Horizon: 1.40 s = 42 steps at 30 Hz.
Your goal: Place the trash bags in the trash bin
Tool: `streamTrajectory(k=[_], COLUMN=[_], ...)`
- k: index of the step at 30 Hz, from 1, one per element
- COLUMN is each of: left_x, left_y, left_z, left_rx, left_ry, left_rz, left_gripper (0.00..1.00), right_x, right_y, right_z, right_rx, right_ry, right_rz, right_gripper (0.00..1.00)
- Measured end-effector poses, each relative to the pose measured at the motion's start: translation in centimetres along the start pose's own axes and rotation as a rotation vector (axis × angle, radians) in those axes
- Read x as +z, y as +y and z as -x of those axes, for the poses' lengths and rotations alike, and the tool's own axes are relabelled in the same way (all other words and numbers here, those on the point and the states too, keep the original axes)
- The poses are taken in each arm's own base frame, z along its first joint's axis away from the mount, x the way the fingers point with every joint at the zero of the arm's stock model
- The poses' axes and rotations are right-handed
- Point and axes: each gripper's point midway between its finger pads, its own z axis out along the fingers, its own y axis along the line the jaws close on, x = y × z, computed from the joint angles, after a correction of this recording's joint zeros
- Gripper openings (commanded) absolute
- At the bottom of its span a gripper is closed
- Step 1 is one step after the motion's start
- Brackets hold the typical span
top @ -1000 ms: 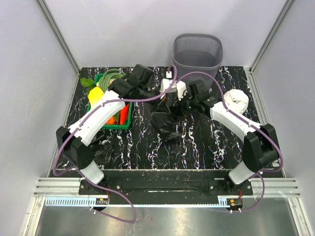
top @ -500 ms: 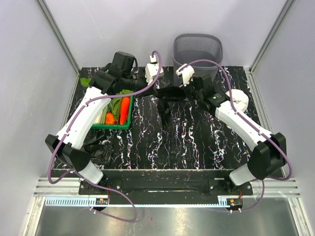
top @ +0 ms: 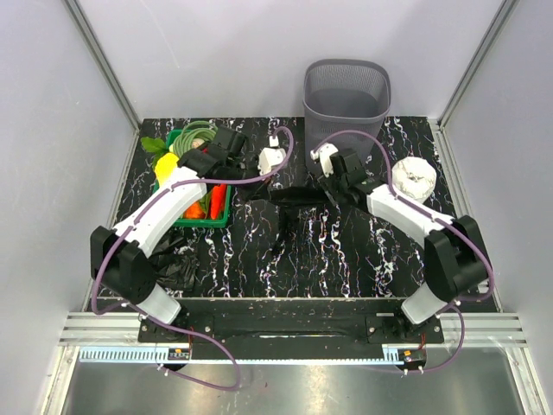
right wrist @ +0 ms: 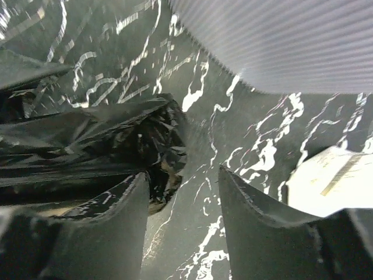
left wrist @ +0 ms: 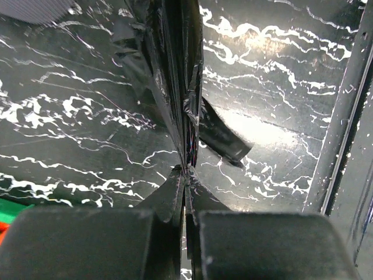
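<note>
The left gripper (left wrist: 186, 178) pinches the wrinkly black film bag (left wrist: 175, 76), right gripper (right wrist: 183, 186) gapes empty; next, hoist into upper grey mesh bin (top: 346, 108).

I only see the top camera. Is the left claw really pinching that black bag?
Observer: Yes. In the left wrist view the left gripper is shut on the trash bag, with the film squeezed between its fingers.
Operator: And the right claw?
Observer: The right wrist view shows the right gripper open. It is not clamping the bag, which lies by one finger.
Operator: What's in front of it?
Observer: The trash bin. Its mesh wall fills the top of that view.
</note>
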Motion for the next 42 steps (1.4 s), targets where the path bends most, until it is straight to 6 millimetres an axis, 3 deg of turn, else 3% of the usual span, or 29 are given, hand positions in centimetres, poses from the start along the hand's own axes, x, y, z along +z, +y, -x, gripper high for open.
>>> streamTrajectory(k=[3,5,13,19,21,25,30,36,39,42], left_x=[1.3,1.5,1.4,-0.1,-0.8,-3.0,-3.7,-0.4,2.0,3.7], left_y=[0.0,0.0,1.2,3.0,3.6,4.1,3.2,0.8,-0.4,-1.3], left_z=[-1.8,-2.0,-1.3,-0.8,0.3,3.3,6.0,5.9,5.0,4.3], left_rx=[-0.021,-0.019,0.011,-0.024,-0.031,-0.025,0.032,0.054,0.037,0.028], left_ry=[0.03,0.032,0.008,-0.009,-0.031,-0.091,-0.133,-0.097,-0.065,-0.039], left_rz=[-0.018,-0.019,0.035,0.114,0.137,0.159,0.152,0.058,-0.008,-0.06], left_gripper=[0.0,0.0,0.0,0.0,0.0,0.0,0.0,0.09,0.11,0.12], right_x=[1.6,2.0,2.3,1.9,1.0,-2.6,-7.0,-10.8,-11.0,-10.7], right_y=[0.6,0.2,-1.7,-2.6,-2.6,-1.4,2.0,5.6,6.3,7.0], right_z=[-3.2,-3.9,-4.1,-3.5,-2.8,-1.9,-1.4,-0.2,0.9,0.7], right_rx=[0.004,0.018,0.067,0.082,0.086,0.094,0.063,0.044,0.043,0.05], right_ry=[0.085,0.104,0.099,0.068,0.039,-0.018,-0.052,-0.073,-0.092,-0.079], right_rz=[0.02,0.016,-0.013,-0.03,-0.007,0.17,0.461,0.75,0.819,0.855], right_gripper=[0.58,0.58,0.59,0.63,0.66,0.7,0.72,0.76,0.78,0.78])
